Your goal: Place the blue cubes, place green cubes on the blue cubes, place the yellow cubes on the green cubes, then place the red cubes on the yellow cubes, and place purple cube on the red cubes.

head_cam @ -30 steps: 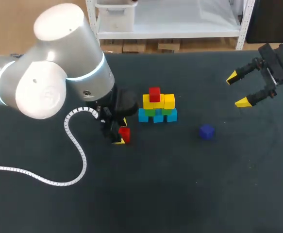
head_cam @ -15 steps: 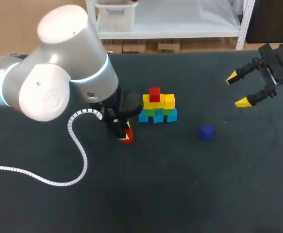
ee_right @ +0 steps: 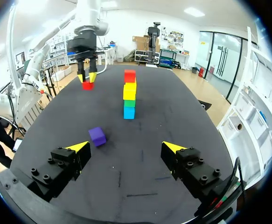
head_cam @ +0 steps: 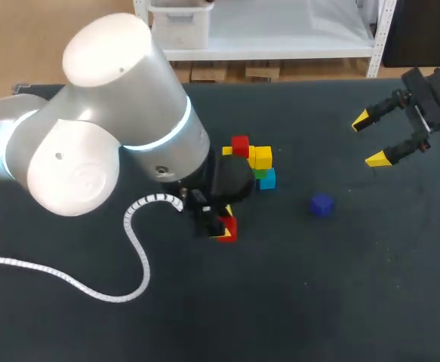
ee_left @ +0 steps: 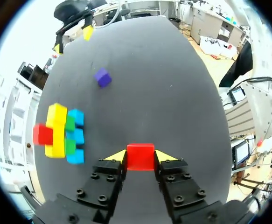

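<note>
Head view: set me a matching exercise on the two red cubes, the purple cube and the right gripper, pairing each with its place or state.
1. front red cube
2. rear red cube
3. small purple cube
4. right gripper

A. open, holding nothing
B. atop the multicoloured cube stack
C. clamped in the left gripper
D. alone on the dark table

Pairs: 1-C, 2-B, 3-D, 4-A.

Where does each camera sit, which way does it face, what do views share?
Head view: above and behind, looking down on the black table; shows left arm, right gripper.
Left wrist view: looks along left gripper, shut on small red cube.
Right wrist view: faces multicoloured cube stack past open right gripper.
Shared: small purple cube.
</note>
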